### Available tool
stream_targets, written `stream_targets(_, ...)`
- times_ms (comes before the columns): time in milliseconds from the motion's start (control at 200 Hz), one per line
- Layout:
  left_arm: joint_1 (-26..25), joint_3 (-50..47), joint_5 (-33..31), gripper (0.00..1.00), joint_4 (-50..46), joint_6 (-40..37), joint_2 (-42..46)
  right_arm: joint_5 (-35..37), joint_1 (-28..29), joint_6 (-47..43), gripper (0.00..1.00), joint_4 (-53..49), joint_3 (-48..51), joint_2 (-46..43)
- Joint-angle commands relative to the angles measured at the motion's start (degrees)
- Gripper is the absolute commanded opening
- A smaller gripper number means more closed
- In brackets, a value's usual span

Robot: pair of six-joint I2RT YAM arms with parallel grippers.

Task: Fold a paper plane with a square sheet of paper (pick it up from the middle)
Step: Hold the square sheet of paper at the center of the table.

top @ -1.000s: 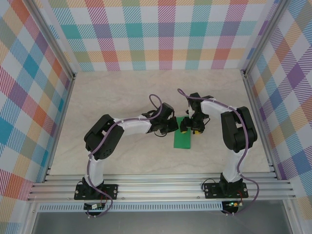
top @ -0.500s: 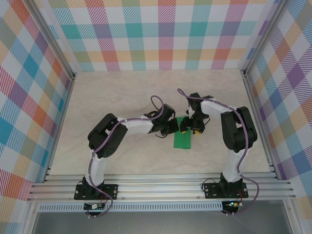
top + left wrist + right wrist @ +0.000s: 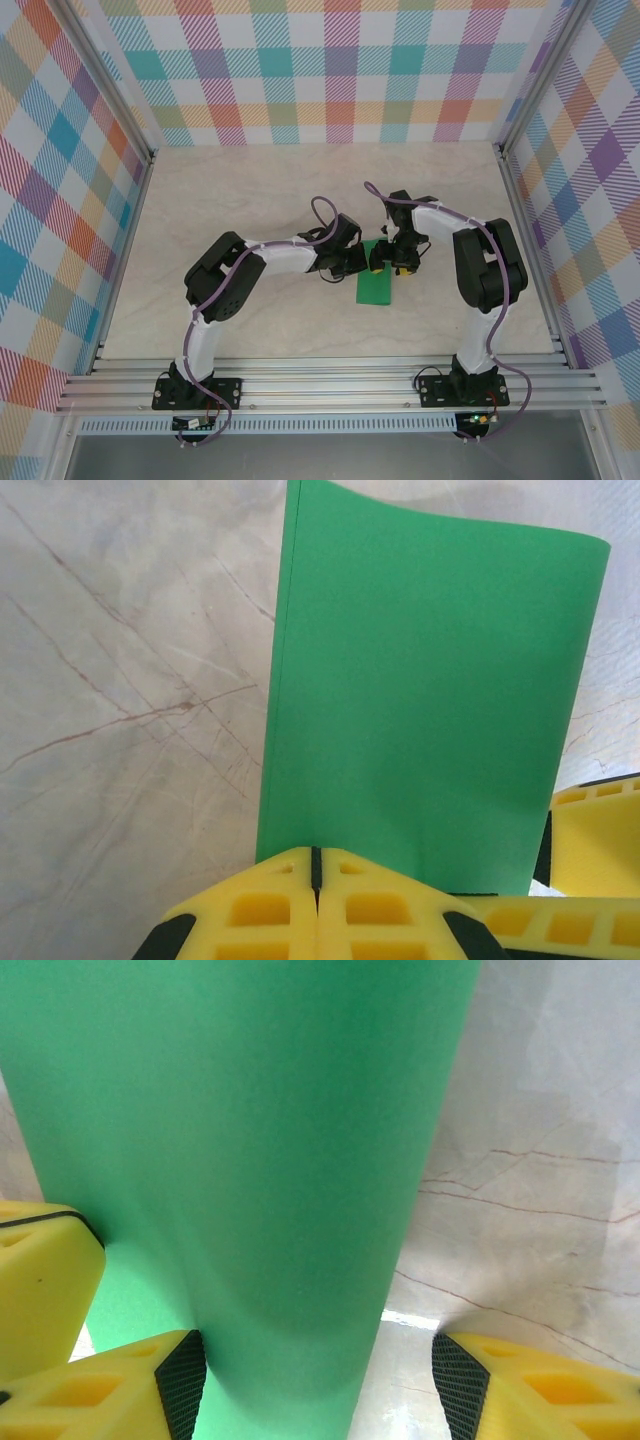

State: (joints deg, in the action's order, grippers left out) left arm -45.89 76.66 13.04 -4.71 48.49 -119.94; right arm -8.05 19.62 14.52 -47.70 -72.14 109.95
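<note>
The thin bright-green sheet of paper [image 3: 376, 287] lies near the middle of the pale marbled tabletop [image 3: 250, 200], a narrow upright rectangle in the overhead view; it is no flat square. In the left wrist view the sheet [image 3: 430, 700] shows a straight doubled edge down its left side, so the first lengthwise fold looks made; in the right wrist view its surface [image 3: 250, 1140] bulges upward, so the crease is probably not yet pressed flat.

The left gripper [image 3: 358, 264] meets the sheet's upper end from the left; its yellow fingers are closed tight together [image 3: 315, 865] at the paper's near edge, though whether they pinch a layer or merely press on it cannot be told. The right gripper [image 3: 391, 266] comes in from the right with its jaws standing apart [image 3: 310, 1380]; the paper runs between them, bare table shows beside the right-hand finger, and it grips nothing.

The next move likely calls for flattening the crease along its length, then turning the corners into a point.

The sheet is well apart from the checked walls [image 3: 340, 70] and the aluminium rail [image 3: 330, 385] at the bottom of the overhead frame, with open table on every side; the tight spot is between the two grippers, whose fingers sit just beside each other.
</note>
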Motion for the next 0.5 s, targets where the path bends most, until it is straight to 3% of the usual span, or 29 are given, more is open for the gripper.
stream_targets(0,-0.8,1.7,-0.38,0.0,-4.91,-0.98,-1.61,2.43,-0.02,0.24,0.66,0.79,0.33,3.12)
stream_targets(315,-0.94,1.71,-1.27,0.0,-6.62,-1.76,-1.61,2.37,-0.23,1.03,0.7,0.28,-1.23,0.77)
stream_targets(500,-0.94,1.79,-1.51,0.0,-6.98,-2.21,-1.61,-1.8,-2.81,2.51,0.73,1.5,-0.75,-5.17)
